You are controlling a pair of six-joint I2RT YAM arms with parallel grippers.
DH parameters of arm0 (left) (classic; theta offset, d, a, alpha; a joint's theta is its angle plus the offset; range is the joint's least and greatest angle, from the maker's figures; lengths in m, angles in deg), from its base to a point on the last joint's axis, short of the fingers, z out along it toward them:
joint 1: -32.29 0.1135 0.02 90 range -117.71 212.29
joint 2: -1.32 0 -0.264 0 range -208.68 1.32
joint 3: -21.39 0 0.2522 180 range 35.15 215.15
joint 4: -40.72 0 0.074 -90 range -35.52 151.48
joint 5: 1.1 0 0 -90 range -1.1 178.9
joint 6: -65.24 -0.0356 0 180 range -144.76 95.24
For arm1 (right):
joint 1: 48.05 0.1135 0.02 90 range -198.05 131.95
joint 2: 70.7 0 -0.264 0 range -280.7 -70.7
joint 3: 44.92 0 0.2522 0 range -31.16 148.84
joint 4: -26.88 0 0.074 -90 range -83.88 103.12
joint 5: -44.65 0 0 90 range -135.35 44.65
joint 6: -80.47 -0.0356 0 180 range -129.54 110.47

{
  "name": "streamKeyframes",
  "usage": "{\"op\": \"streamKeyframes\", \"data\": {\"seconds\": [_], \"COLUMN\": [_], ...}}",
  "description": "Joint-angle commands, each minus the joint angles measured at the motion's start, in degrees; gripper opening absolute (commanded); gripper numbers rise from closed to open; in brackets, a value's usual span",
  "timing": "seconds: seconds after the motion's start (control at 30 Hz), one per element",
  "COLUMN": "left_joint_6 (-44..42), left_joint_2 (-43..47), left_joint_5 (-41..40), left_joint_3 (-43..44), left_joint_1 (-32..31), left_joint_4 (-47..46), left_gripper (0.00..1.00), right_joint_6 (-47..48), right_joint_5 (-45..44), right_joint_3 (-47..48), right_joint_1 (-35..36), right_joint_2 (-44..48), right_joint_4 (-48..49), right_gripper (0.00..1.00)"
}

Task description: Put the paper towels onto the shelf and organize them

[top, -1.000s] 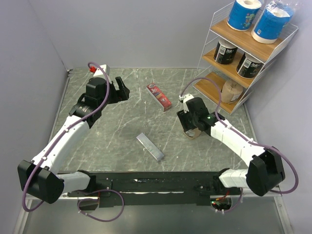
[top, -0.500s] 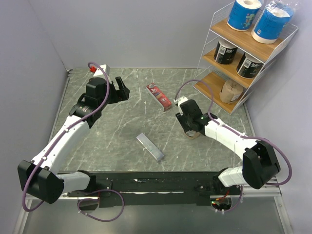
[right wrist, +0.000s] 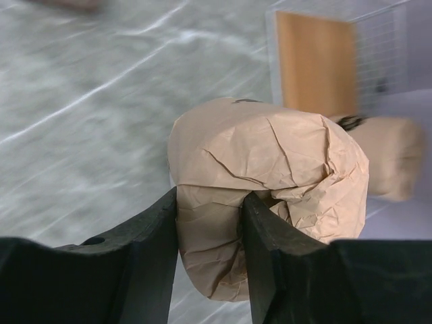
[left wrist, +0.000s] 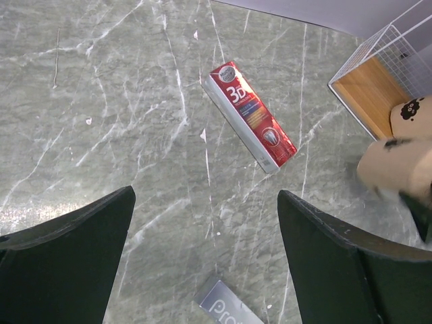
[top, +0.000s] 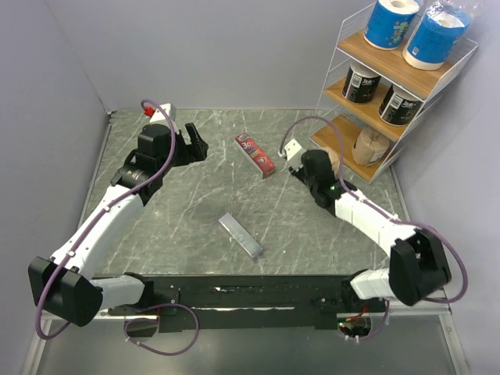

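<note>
The white wire shelf (top: 409,73) stands at the back right. Two blue rolls (top: 391,22) are on its top tier, two black rolls (top: 362,82) on the middle tier, and one tan roll (top: 370,145) on the bottom tier. My right gripper (top: 319,162) is shut on the second tan roll (top: 333,159) and holds it off the table just in front of the bottom tier. The right wrist view shows the pinched roll (right wrist: 270,169), the bottom tier (right wrist: 314,61) and the shelved tan roll (right wrist: 393,160). My left gripper (top: 195,145) is open and empty at the back left.
A flat red packet (top: 255,154) lies on the marble table near the back middle and also shows in the left wrist view (left wrist: 251,116). A grey bar (top: 241,235) lies nearer the front. Grey walls close in the left and back sides.
My right gripper has lifted the tan roll off the table and carried it back and right, toward the shelf's bottom tier. The left arm has not moved.
</note>
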Motion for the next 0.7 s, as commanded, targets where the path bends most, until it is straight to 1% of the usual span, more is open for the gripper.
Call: {"op": "streamKeyframes", "data": {"seconds": [0.0, 0.13, 0.2, 0.37, 0.6, 0.67], "left_joint_6": [-0.08, 0.09, -0.26, -0.61, -0.61, -0.79], "left_joint_2": [2.32, 2.32, 2.76, 3.2, 4.16, 4.87], "left_joint_5": [0.75, 1.19, 0.49, -0.39, 1.28, 1.54], "left_joint_3": [0.18, 0.53, 0.54, 0.54, 0.54, 0.27], "left_joint_1": [0.01, 0.09, 0.09, 0.09, 0.09, 0.09], "left_joint_4": [-2.4, -2.14, -2.14, -1.96, -2.49, -2.93], "left_gripper": [0.93, 0.93, 0.93, 0.93, 0.93, 0.93], "right_joint_6": [10.78, 14.3, 15.27, 18.7, 23.01, 24.15], "right_joint_5": [0.47, 3.9, 6.44, 8.39, 8.57, 7.08], "right_joint_3": [7.97, 14.83, 18.08, 25.37, 28.37, 28.64], "right_joint_1": [-6.47, -12.44, -13.85, -16.67, -18.34, -18.52], "right_joint_2": [-7.87, -14.4, -17.46, -24.07, -30.65, -31.8], "right_joint_4": [12.47, 13.44, 13.61, 11.6, 15.19, 18.96], "right_gripper": [0.47, 0.47, 0.47, 0.47, 0.48, 0.49]}}
